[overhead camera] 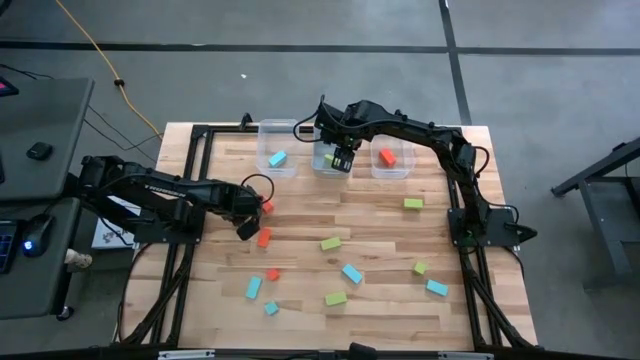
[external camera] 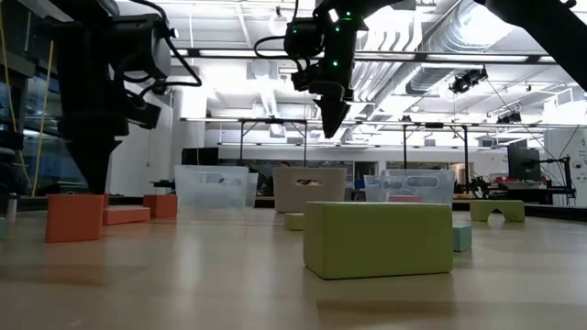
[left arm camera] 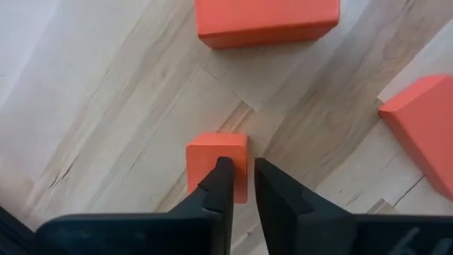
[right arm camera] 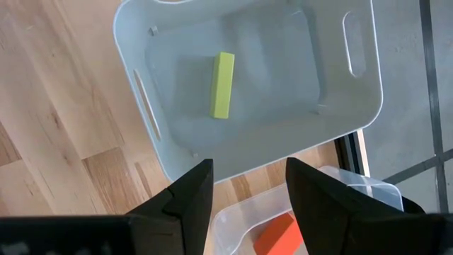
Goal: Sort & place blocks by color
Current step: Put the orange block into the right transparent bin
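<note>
Blocks lie scattered over the wooden table [overhead camera: 300,200], in red-orange, blue and green. Left gripper [left arm camera: 241,170] is low over a small red-orange cube [left arm camera: 216,166], fingers nearly together at its edge; whether it grips is unclear. Two more red-orange blocks [left arm camera: 265,20] sit just beside. Right gripper [right arm camera: 244,185] hangs open above the middle bin [right arm camera: 354,106], which holds a green bar [right arm camera: 222,85].

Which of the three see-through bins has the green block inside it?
The middle bin, right under the right end effector. It holds a lime green bar. The bin on its left holds a blue block, and the one on its right a red-orange block.
</note>
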Available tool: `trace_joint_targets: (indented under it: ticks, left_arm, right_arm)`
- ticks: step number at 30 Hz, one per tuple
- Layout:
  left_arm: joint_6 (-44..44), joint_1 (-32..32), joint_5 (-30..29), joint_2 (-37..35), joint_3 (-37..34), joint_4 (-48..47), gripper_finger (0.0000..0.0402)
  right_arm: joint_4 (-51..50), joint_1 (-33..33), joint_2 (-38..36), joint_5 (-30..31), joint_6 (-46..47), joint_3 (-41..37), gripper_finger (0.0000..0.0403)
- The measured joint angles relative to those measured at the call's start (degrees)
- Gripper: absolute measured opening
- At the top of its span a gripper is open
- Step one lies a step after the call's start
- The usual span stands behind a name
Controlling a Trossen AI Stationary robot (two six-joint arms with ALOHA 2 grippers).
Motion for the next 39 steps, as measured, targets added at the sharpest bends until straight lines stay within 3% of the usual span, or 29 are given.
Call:
trace_joint_targets:
  ticks: [26,39]
  left_arm:
    - [0.68,1.08,0.57,0.07,2.81,-3.53,0.02]
    - [2.75,5.83,1.94,0.07,0.49,-1.02,0.0212]
  right_arm:
    - [0.02,0.01,0.0,-0.02,0.0,0.0,0.0169]
    - [0.02,0.01,0.0,-0.02,0.0,0.0,0.0169]
